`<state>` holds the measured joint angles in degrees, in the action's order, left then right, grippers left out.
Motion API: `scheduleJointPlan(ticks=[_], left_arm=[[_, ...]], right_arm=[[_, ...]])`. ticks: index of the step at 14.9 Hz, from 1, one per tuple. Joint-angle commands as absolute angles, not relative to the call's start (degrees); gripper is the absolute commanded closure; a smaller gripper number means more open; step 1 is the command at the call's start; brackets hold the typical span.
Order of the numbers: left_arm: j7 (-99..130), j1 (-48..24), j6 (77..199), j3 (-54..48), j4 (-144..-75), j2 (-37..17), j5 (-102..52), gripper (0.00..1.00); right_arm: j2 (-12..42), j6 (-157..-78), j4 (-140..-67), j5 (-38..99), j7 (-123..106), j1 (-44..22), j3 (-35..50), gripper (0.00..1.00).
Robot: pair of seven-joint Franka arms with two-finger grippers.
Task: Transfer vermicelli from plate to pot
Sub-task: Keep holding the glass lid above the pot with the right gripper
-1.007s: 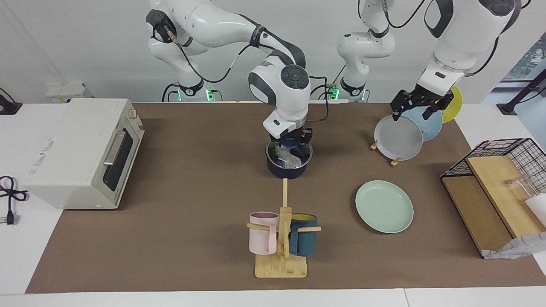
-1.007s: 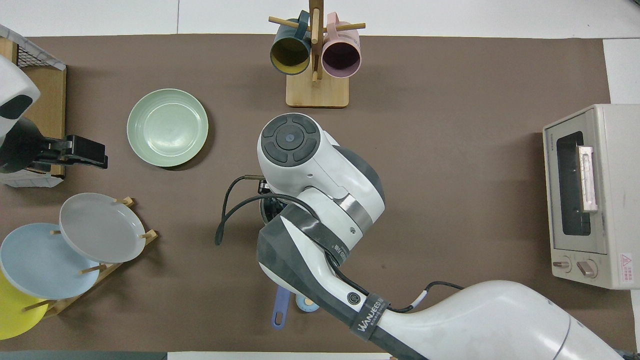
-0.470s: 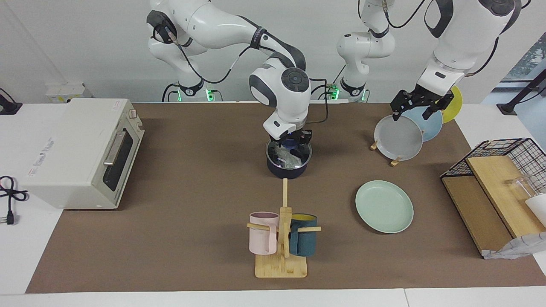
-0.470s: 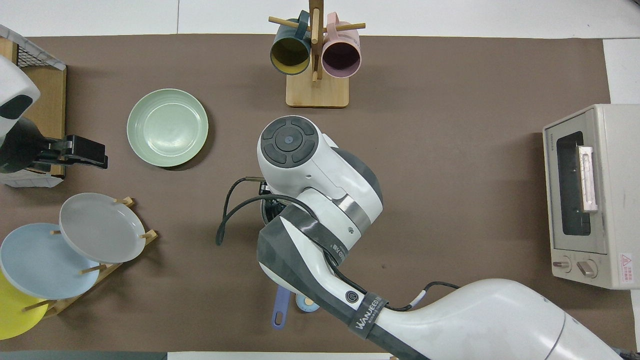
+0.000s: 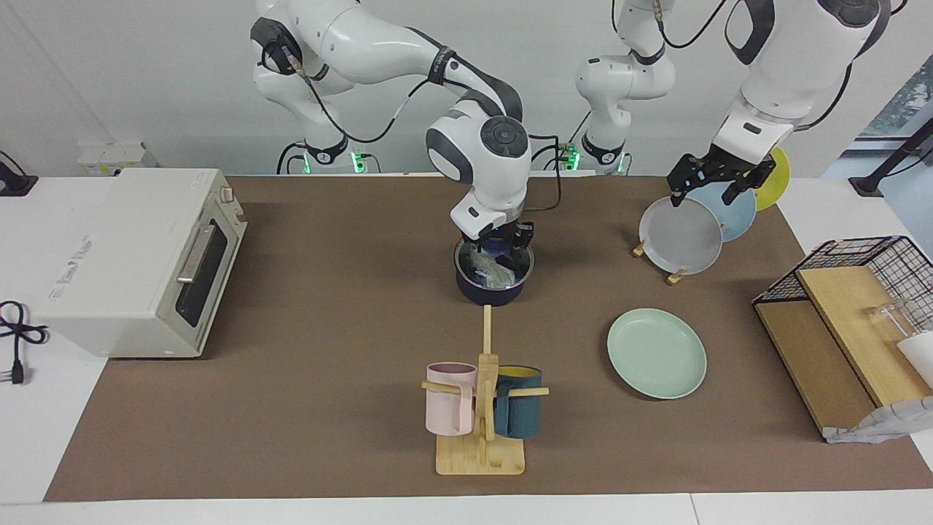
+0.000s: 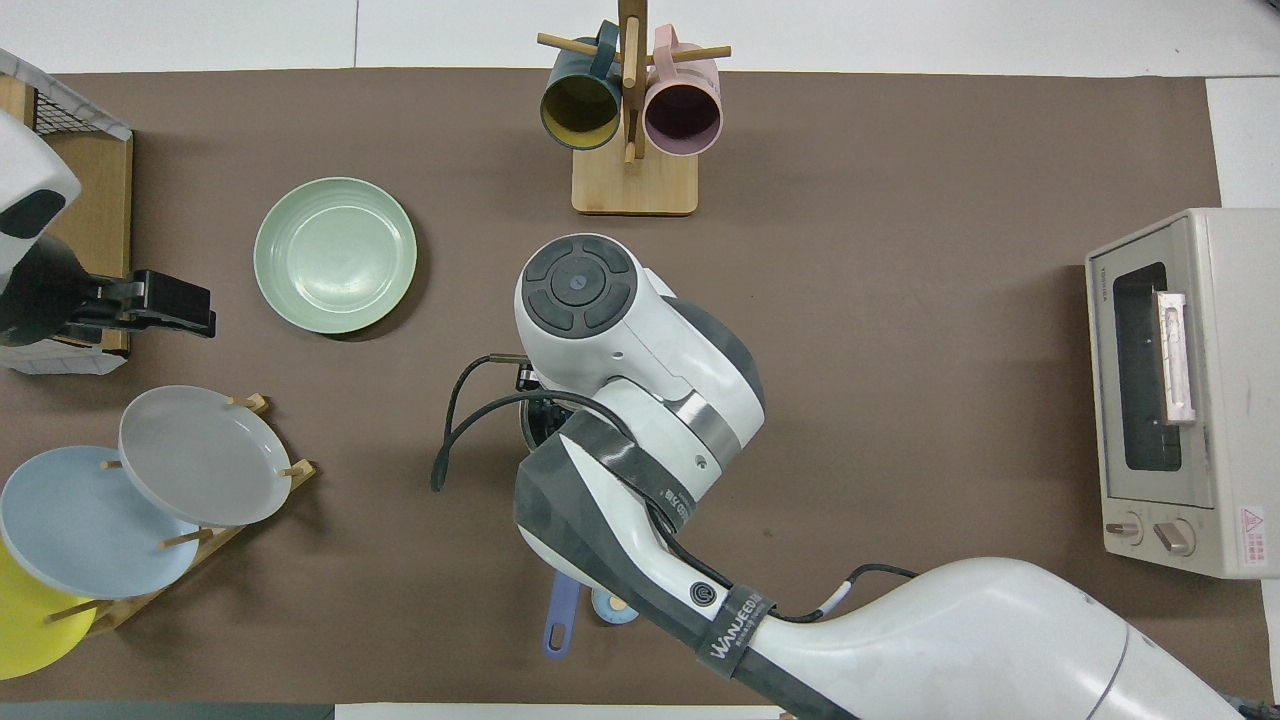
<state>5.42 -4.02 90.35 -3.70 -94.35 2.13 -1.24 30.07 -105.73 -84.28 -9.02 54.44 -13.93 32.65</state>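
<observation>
The dark pot [image 5: 490, 293] stands mid-table, and its blue handle [image 6: 560, 612] points toward the robots. The whitish vermicelli [image 5: 488, 271] sits inside it. My right gripper [image 5: 504, 255] reaches down into the pot's mouth, shut on the vermicelli. In the overhead view the right arm hides the gripper and most of the pot. The mint-green plate [image 5: 657, 353] [image 6: 335, 255] lies bare, farther from the robots and toward the left arm's end. My left gripper [image 5: 702, 198] [image 6: 195, 310] waits open in the air over the plate rack.
A wooden rack [image 5: 674, 275] holds grey, blue and yellow plates. A mug tree [image 5: 481, 415] with a pink and a teal mug stands farther out than the pot. A toaster oven [image 5: 138, 259] is at the right arm's end, and a wire basket [image 5: 867, 255] at the left arm's.
The right arm's wrist has hardly moved while its gripper stays in the pot. The left arm has not moved.
</observation>
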Motion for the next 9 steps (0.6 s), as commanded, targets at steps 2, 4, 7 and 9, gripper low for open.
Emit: scheduleJointPlan(ticks=[2, 4, 7, 9], left_arm=[[5.8, -3.2, 90.2, -4.2, -94.3, 2.5, -1.2, 0.0], [5.8, -3.2, 90.2, -4.2, -94.4, 2.5, -1.2, 0.0], [5.8, -3.2, 90.2, -4.2, -94.4, 2.5, -1.2, 0.0], [5.8, -3.2, 90.2, -4.2, -94.3, 2.5, -1.2, 0.0]], right_arm=[[29.9, -107.1, -85.6, -8.1, 56.2, -13.4, 33.1, 1.0], [29.9, -107.1, -85.6, -8.0, 56.3, -13.3, 33.1, 1.0], [29.9, -107.1, -86.0, -8.0, 56.3, -13.3, 33.1, 1.0], [29.9, -107.3, -86.5, -8.0, 56.4, -13.1, 33.1, 1.0]])
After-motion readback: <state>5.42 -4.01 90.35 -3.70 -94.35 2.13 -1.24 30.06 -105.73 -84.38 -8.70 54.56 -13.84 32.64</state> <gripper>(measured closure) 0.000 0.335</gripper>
